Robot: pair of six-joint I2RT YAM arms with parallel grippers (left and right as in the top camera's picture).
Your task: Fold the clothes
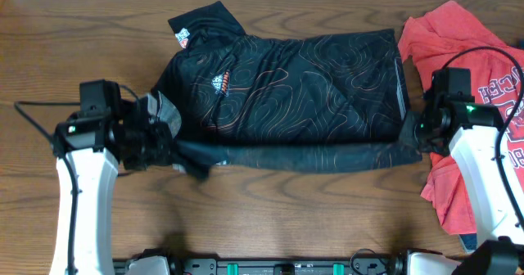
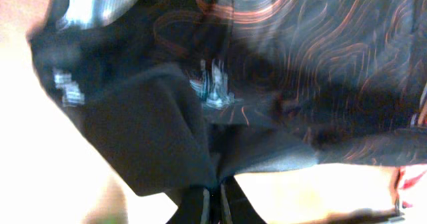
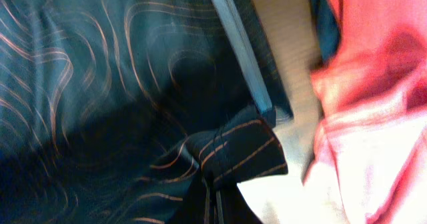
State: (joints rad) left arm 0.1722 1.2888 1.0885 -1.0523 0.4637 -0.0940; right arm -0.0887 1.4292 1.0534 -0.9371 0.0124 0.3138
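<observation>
A: Where's the black shirt (image 1: 295, 95)?
B: Spread flat across the middle of the bench (image 1: 270, 218). A darker strip along its near edge runs from arm to arm. The red T-shirt (image 1: 471, 54) is crumpled at the right end, touching it.
A: And the left fingers (image 2: 212, 209)?
B: Pinched closed on the strip's left corner, cloth bunched above.
A: The right fingers (image 3: 212, 205)?
B: Clamped on the right corner, beside the red cloth.
</observation>
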